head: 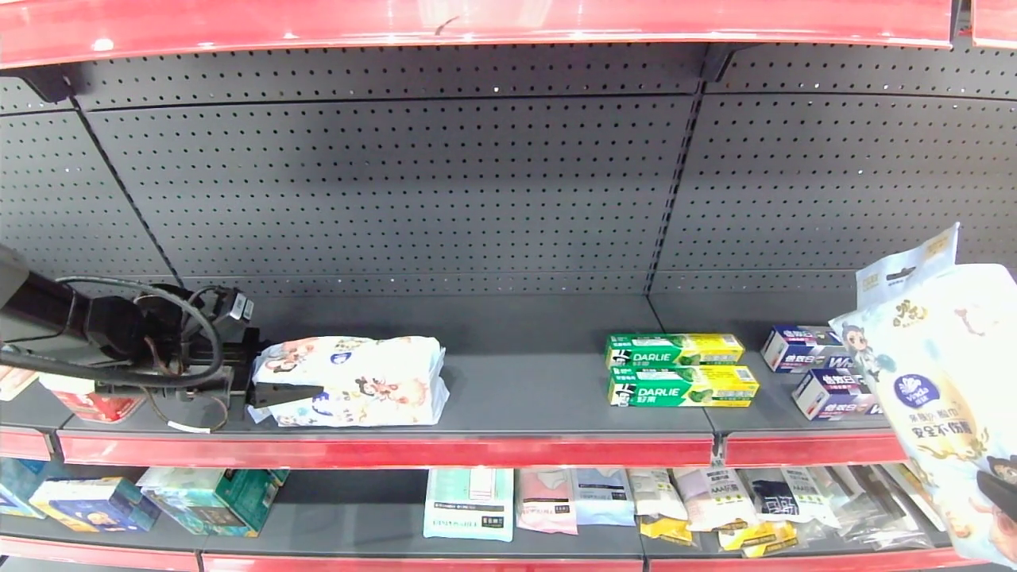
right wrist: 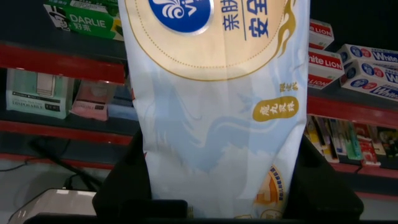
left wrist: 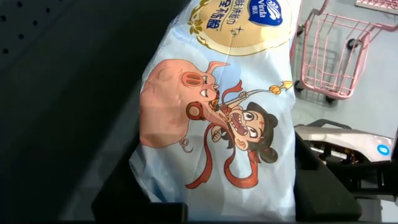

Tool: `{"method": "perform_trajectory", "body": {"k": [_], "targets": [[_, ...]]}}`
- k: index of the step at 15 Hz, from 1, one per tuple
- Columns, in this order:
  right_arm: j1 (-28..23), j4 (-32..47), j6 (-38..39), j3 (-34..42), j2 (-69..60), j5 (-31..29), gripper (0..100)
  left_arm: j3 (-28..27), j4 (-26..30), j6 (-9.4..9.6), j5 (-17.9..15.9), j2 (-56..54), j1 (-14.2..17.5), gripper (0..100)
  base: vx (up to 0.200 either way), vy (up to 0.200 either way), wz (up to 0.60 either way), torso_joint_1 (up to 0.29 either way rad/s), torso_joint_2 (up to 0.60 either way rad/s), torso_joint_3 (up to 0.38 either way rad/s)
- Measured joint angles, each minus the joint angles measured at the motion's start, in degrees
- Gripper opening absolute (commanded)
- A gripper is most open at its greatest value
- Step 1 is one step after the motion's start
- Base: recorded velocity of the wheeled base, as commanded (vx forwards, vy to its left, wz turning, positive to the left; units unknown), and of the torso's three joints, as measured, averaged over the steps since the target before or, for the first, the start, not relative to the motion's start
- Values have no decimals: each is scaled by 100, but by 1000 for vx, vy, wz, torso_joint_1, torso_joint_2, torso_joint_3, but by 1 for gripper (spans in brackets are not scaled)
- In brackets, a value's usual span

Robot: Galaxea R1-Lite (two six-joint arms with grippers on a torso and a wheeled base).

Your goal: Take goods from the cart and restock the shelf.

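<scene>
Head view: the left gripper point(head: 272, 380) has its jaws clamped on the left pack point(head: 357, 380), which lies flat at the left end of the shelf point(head: 524, 389), close to the front lip. The right gripper point(head: 999, 491) holds the right pack point(head: 937, 381) in the air off the shelf's right end.

Left wrist view: pack pinched between both jaws, pink cart point(left wrist: 336, 56) behind. If the jaws snag while backing out, I'd guess they drag it over the lip.

Right wrist view: jaws tight on the floppy pack. The white boxes point(right wrist: 367, 62) and green boxes point(right wrist: 87, 18) sit in its way, so a careless swing could knock them.
</scene>
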Motion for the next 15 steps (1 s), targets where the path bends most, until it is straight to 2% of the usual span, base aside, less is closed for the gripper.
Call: {"method": "perform_trajectory", "body": {"k": [3,11,14,15], "targets": [[-1,2,0,-11,56,-2,0,106,-389,0,-82,85,33,0,0,0,0,0,0,0],[0,-4,-10,-85,194,-2,0,191,-318,0,-161,98,45,0,0,0,0,0,0,0],[0,-4,-16,-105,232,-2,0,185,-315,28,-174,96,74,0,0,0,0,0,0,0],[0,-6,-16,-110,251,-2,0,185,-284,93,-174,87,78,0,0,0,0,0,0,0]]}}
